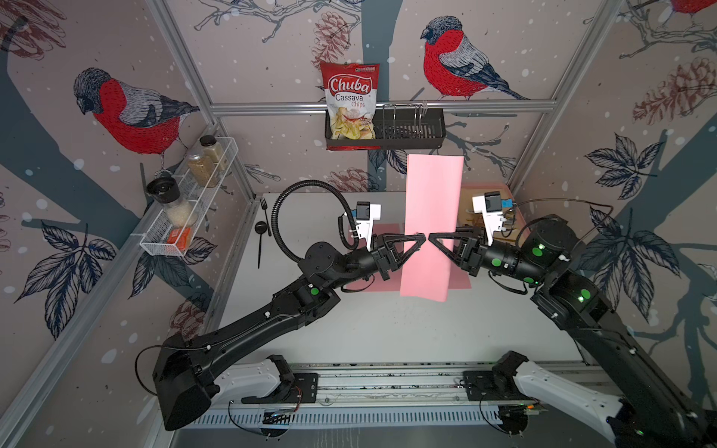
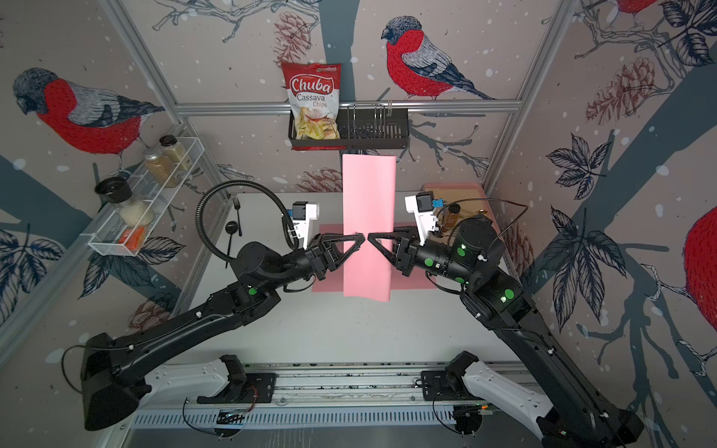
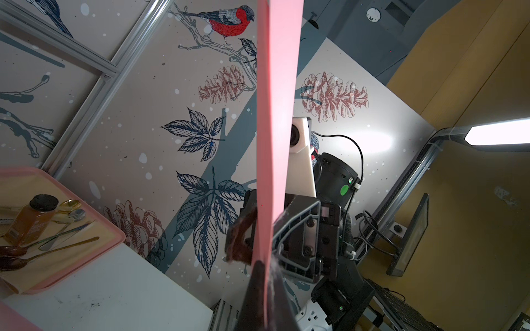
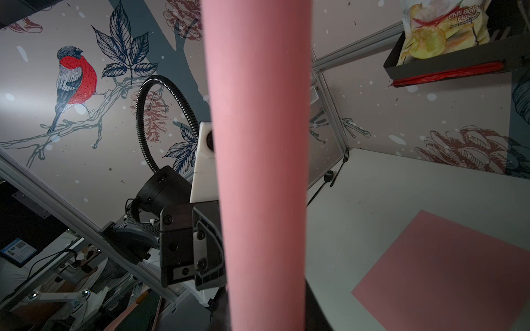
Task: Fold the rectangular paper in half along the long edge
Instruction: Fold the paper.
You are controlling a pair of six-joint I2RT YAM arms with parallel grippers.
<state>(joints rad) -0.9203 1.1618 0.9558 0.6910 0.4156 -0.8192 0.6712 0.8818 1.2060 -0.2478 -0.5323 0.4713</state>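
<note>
Left wrist view: the left pincer [image 3: 265, 269] is clamped tight on the pink paper [image 3: 276, 114], which stands upright, raised off the surface [image 1: 388, 329]. Just beyond, tip to tip with it, the right pincer [image 1: 430, 237] straddles the same paper; I cannot tell whether it grips. Another flat pink sheet [image 4: 444, 272] lies underneath.

The paper [image 1: 432, 217] is plain pink, as is the tray's rim. The walls [image 1: 271, 58] show red-breasted birds, pinecones and dark leaves on beige. The bag [image 1: 350, 97] is red and white.
</note>
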